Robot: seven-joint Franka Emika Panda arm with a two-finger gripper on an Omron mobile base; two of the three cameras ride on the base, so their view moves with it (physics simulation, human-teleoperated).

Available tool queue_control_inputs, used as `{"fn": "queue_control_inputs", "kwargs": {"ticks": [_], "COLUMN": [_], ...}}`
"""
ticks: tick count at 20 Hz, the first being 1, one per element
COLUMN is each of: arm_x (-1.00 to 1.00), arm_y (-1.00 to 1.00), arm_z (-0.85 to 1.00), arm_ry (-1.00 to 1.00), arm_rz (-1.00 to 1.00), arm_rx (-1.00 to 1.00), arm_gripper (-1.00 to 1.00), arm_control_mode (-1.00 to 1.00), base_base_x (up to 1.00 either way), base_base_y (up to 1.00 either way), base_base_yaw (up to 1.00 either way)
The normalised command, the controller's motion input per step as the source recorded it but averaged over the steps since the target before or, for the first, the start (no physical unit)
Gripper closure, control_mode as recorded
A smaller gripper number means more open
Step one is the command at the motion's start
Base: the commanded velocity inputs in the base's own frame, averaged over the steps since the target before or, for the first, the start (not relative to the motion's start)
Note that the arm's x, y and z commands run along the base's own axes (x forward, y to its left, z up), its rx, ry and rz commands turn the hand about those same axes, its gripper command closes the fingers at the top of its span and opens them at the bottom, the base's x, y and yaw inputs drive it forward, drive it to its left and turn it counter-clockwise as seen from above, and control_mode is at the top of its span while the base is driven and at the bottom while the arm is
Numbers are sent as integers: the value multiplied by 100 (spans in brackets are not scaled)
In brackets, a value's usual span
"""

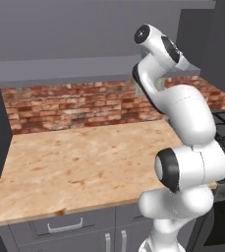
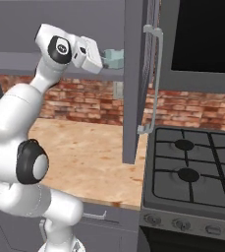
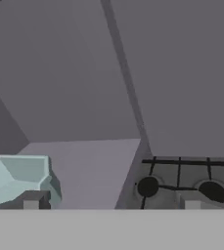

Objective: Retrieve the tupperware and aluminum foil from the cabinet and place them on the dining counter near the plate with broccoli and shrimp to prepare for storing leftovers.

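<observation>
Here, tool [image 3: 111,201]: jaws apart, gripping nothing
Tub [image 3: 16,179]: on the cabinet [image 3: 84,73] shelf, touching the left fingertip [image 3: 31,200]
Stove [image 2: 195,177]: right of the worktop [image 1: 84,162]

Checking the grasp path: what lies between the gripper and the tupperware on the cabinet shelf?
Nothing. In the hand view the tupperware sits right by one fingertip on the cabinet shelf; the right base view shows the gripper up against it.

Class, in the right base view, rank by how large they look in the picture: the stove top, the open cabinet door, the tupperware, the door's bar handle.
1. Stove top: largest in area.
2. Open cabinet door: narrower, so second.
3. Bar handle: long but thin.
4. Tupperware: smallest, partly hidden behind the hand and door.
</observation>
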Motion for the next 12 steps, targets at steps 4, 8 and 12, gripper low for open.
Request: {"fn": "queue_control_inputs", "kwargs": {"ticks": [4,8,12], "arm_x": [48,42,40], "arm_y": [-8,-19,-9], "arm_z": [0,-3,-19], "arm_ry": [1,0,0], "arm_rz": [-5,-5,-5], "arm_rx": [0,0,0], "arm_gripper": [-100,-100,-100], "arm_control_mode": [-100,-100,-100], "base_base_x": [0,0,0], "base_base_y": [0,0,0], "base_base_yaw": [0,0,0]}}
